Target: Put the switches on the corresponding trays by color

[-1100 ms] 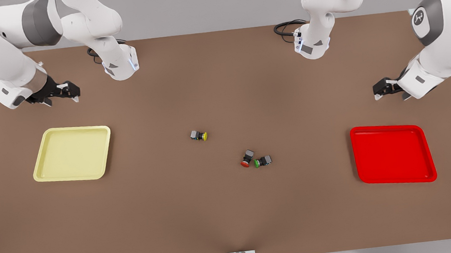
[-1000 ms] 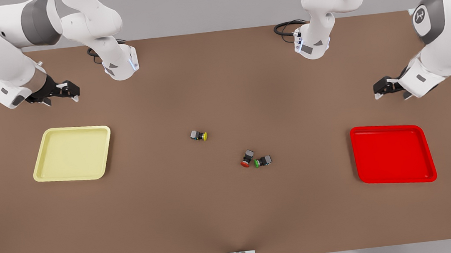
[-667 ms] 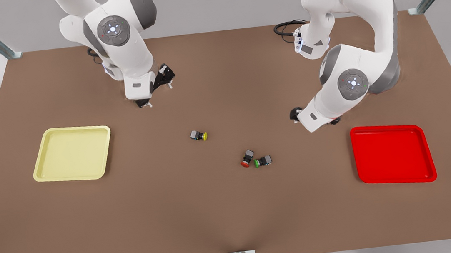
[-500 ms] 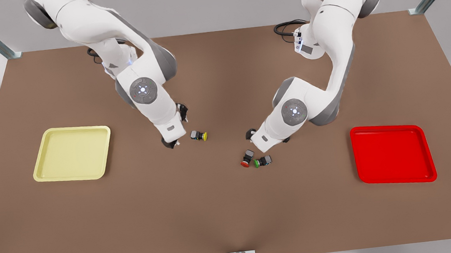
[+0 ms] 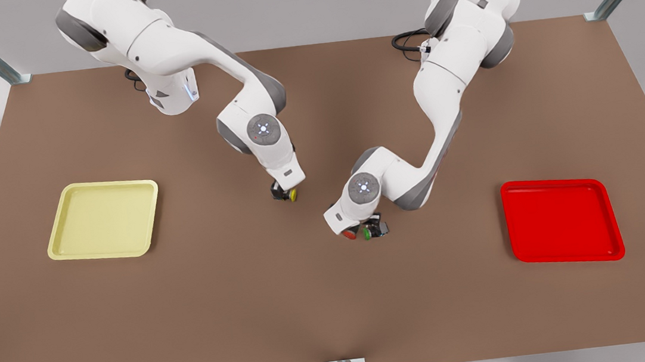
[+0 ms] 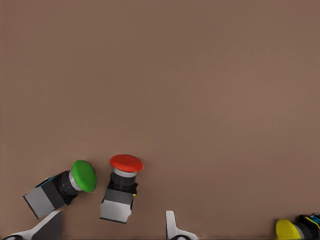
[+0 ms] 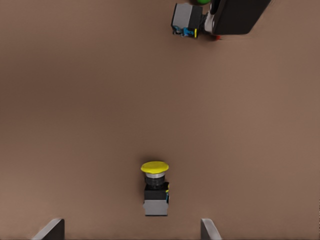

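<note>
— Hovering over what, exactly, is the right gripper?
— Over the yellow switch, just left of centre in the front view. Its jaws are spread wide, one on each side of the switch and touching nothing.
— How does that switch lie?
— On its side on the brown worktop, well apart from the pale yellow tray at the middle left of the frame.
— And the left gripper?
— Right of centre in the front view, low over the red switch. Its jaws are released too and straddle the switch's grey body without gripping it.
— Anything close by?
— The green switch lies just beside the red one, both on their sides. The red tray sits at the lower right, well apart from them.
</note>
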